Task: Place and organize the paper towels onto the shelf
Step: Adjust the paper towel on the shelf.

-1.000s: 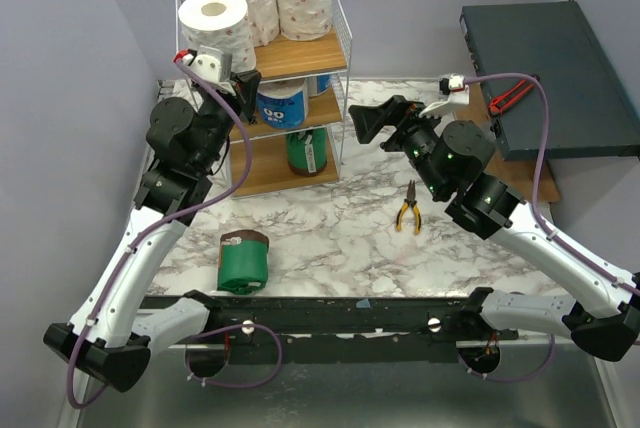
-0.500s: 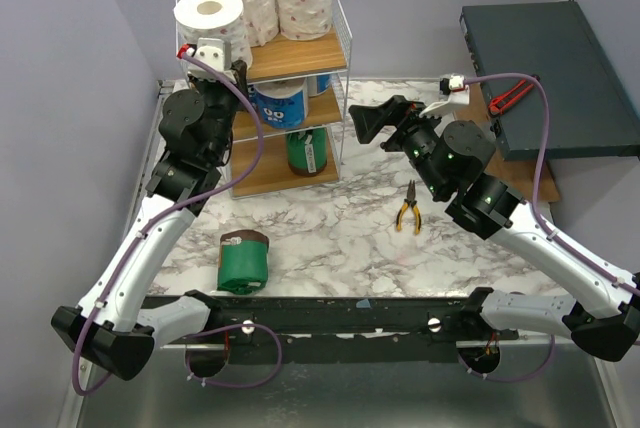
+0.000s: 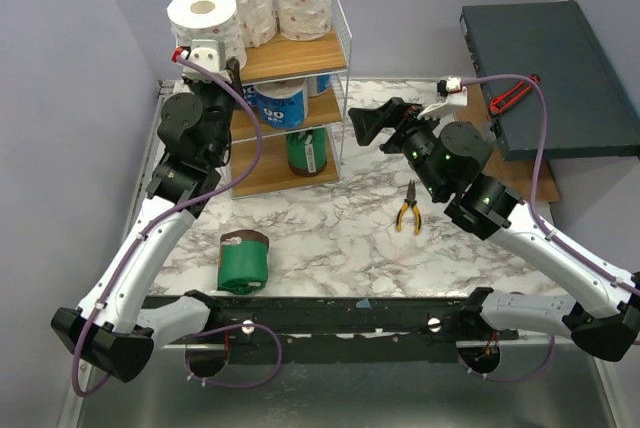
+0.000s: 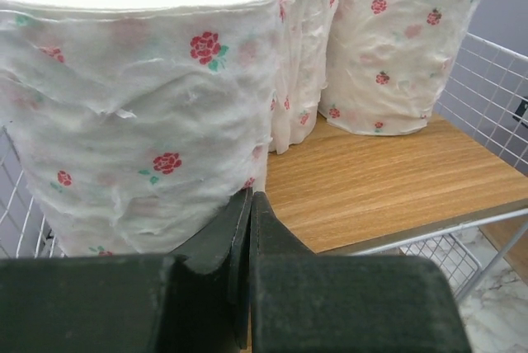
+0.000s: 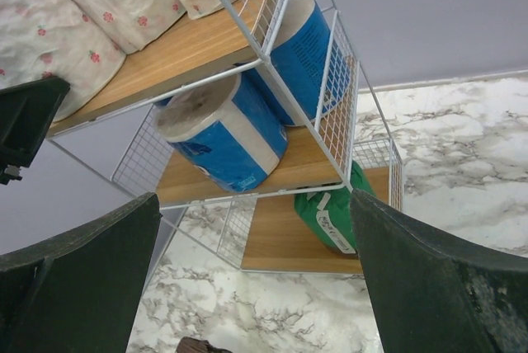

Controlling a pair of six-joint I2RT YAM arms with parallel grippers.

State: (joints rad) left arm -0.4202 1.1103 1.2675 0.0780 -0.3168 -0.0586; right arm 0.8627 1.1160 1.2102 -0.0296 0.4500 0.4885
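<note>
Shelf (image 3: 300, 53) stands at the counter's (image 3: 340, 238) far left corner. Top board: three white rolls (image 3: 207, 18), upright. Middle board: blue rolls (image 3: 281, 103). Bottom board: one green roll (image 3: 306, 151). A second green roll (image 3: 244, 260) lies on the counter near its near edge, left side. Left end effector (image 4: 250, 204) fully closed, holding nothing, tips against the front-left white roll's foot. Right end effector (image 3: 366, 124) wide, empty, beside the shelf's right side.

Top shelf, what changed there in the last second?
The shut left gripper advanced to the front roll, which slid slightly left on the shelf. Nothing was grasped or released. The open right gripper, the green roll and the pliers stayed put.
</note>
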